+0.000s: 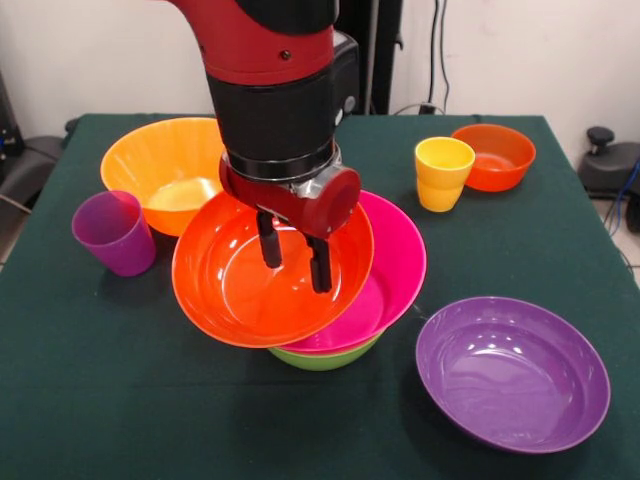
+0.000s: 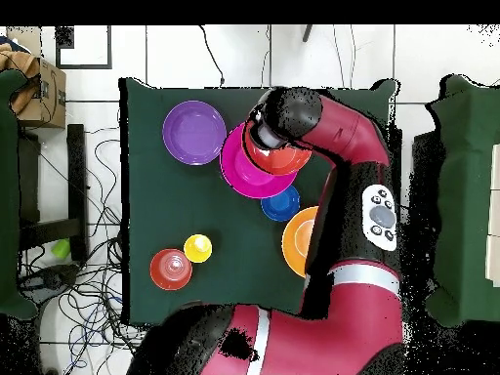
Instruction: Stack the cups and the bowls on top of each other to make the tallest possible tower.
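Note:
My gripper hangs over the large red-orange bowl, its fingers apart inside the bowl with nothing between them. That bowl sits tilted on the pink bowl, which rests in the lime green bowl. The green cup is hidden. The yellow cup stands beside the small red-orange bowl. The purple cup stands by the large orange bowl. The purple bowl lies alone. In the overhead view my arm covers the gripper; the red-orange bowl, the pink bowl and a small blue bowl show.
The dark green table bears everything. In the overhead view the purple bowl, the yellow cup, the small red-orange bowl and the orange bowl show. Cables lie on the floor beside the table.

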{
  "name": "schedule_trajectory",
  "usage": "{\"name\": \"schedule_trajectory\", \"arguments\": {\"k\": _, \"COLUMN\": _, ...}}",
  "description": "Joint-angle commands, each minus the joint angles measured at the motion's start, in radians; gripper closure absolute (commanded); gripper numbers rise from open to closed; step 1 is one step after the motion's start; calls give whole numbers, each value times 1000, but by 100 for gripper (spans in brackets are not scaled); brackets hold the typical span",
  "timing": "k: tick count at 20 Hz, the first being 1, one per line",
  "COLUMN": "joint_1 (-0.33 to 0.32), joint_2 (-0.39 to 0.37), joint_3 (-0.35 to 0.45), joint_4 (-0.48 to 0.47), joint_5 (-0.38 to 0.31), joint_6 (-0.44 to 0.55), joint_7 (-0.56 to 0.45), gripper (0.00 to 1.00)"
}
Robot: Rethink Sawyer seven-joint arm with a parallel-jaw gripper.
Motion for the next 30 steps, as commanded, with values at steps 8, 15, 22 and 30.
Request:
{"name": "schedule_trajectory", "arguments": {"k": 8, "joint_1": 27, "joint_2": -37, "joint_3": 64, "joint_4": 142, "joint_5": -100, "joint_6": -44, "joint_7": -88, "gripper": 0}}
{"name": "schedule_trajectory", "arguments": {"k": 15, "joint_1": 28, "joint_2": -77, "joint_3": 56, "joint_4": 206, "joint_5": -97, "joint_6": -22, "joint_7": -83, "gripper": 0}}
{"name": "schedule_trajectory", "arguments": {"k": 22, "joint_1": 42, "joint_2": -74, "joint_3": 49, "joint_4": 217, "joint_5": -99, "joint_6": -15, "joint_7": -57, "gripper": 0}}
{"name": "schedule_trajectory", "arguments": {"k": 30, "joint_1": 59, "joint_2": -89, "joint_3": 43, "joint_4": 263, "joint_5": -101, "joint_6": -49, "joint_7": -39, "gripper": 0}}
